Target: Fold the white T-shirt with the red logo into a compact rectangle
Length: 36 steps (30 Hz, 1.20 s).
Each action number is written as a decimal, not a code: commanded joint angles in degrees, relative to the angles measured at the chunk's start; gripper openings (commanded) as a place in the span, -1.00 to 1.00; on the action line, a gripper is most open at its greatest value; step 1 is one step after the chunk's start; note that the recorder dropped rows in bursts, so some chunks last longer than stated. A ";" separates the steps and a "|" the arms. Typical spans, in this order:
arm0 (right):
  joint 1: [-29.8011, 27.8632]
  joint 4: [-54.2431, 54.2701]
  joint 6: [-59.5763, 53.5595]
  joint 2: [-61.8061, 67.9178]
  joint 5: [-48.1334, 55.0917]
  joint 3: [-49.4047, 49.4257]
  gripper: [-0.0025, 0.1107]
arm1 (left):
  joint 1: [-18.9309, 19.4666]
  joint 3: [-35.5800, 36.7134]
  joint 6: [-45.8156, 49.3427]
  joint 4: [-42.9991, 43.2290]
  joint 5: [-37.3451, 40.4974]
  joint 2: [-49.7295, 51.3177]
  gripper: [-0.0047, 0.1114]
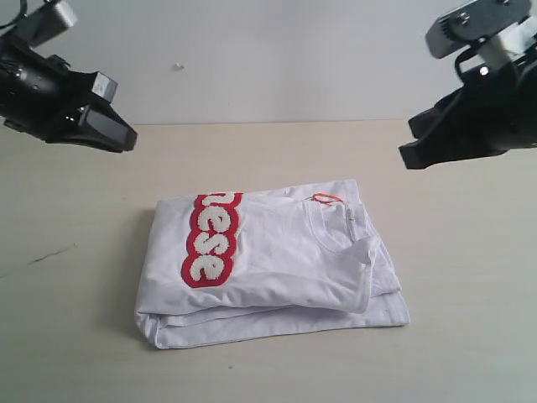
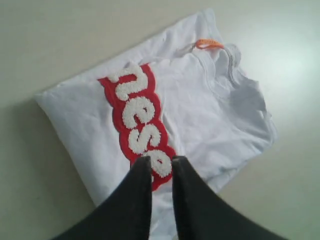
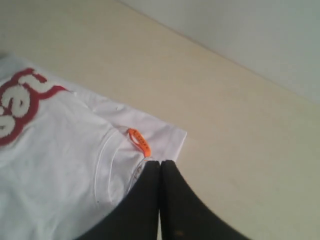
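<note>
A plain pale wall (image 1: 277,59) closes off the far side, and below it runs the light beige table (image 1: 75,336), smooth and matte, with a faint dark scuff near my left edge. One white T-shirt (image 1: 285,252) lies in the middle of the table, folded into a stacked, roughly rectangular bundle, with layered edges showing along the near side. Across its top runs one red logo (image 1: 211,239), of which four fuzzy white letters, "nese", show on the red patch. I have two claws, both hanging above the table and clear of the cloth. My left claw (image 2: 161,160) is up to the left of the shirt, its fingers a narrow slit apart with nothing between them. My right claw (image 3: 159,162) is pressed fully together and empty, up to the right of the shirt, beyond the collar corner. One small orange neck tag (image 3: 138,141) sits at the ribbed collar (image 3: 102,165).
</note>
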 commanded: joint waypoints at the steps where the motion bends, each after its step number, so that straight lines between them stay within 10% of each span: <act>1: -0.26 -0.13 1.42 -9.42 -2.75 4.00 -0.96 | 0.04 7.30 2.08 -1.11 -7.73 -9.24 -0.73; 17: -0.26 -0.01 7.57 -36.83 -11.34 20.76 -0.96 | 0.04 35.21 2.69 -2.78 -38.83 -39.65 -0.92; 36: -0.26 0.11 11.38 -53.60 -4.55 26.20 -0.96 | 0.04 52.36 2.48 -5.58 -40.11 -61.58 -0.92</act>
